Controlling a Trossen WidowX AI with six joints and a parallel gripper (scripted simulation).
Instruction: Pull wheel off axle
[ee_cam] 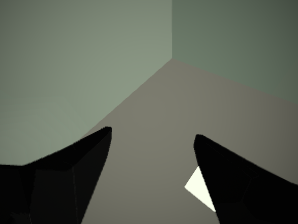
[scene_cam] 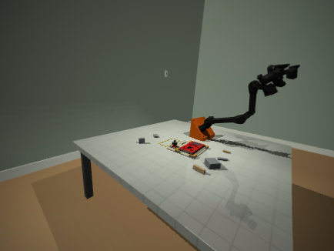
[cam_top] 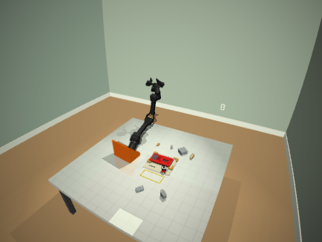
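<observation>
gripper [cam_top: 154, 82] high above the table's far edge, jaws partly open, empty. wheel [cam_top: 162, 170] on axle, well apart. risk: misaligned descent knocks the red board [cam_top: 161, 159].

Grey tiled table [cam_top: 93, 185], orange arm base [cam_top: 125, 151], red board [cam_top: 162, 159], yellow-outlined area [cam_top: 152, 176], scattered small blocks [cam_top: 139, 188]

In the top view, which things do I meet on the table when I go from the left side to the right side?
Orange base block → small grey block → yellow marked area → red board → larger grey block → small tan block.
</observation>
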